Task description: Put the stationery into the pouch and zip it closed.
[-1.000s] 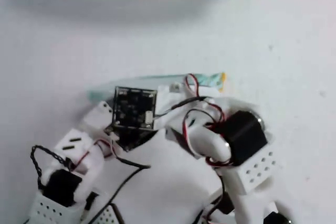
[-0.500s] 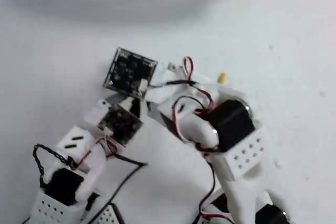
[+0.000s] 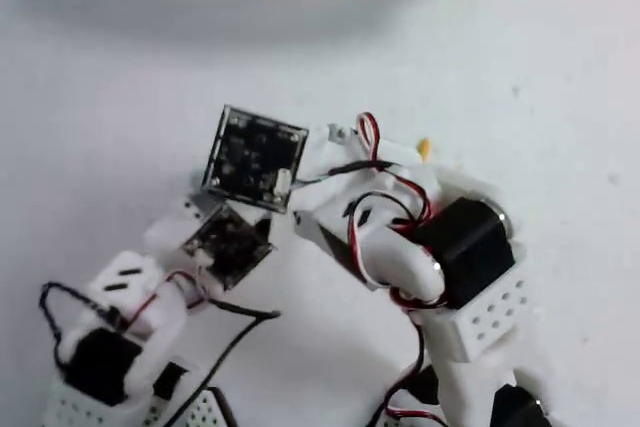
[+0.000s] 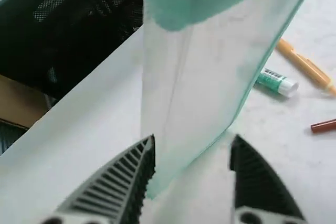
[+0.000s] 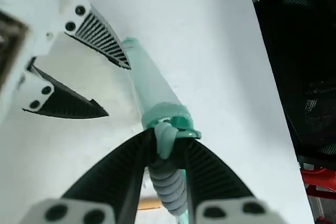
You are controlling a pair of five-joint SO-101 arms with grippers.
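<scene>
Pouch point(image 4: 194, 77) hangs above table point(image 3: 520, 67) — right gripper point(image 5: 167, 145) pinches its top end tight. Long side runs toward left gripper point(image 4: 193, 142) — jaws wide apart, loose end between them. Pen point(image 4: 304, 66) lies nearby.

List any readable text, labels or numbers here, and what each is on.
None readable.
The green-and-white tube carries dark print, too small and blurred to read.
The circuit board on an arm's wrist has markings, also illegible.
The pouch shows no lettering.

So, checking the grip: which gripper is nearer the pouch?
Right. The right gripper is shut on one end of the pouch; the left gripper is open at the other.
</scene>
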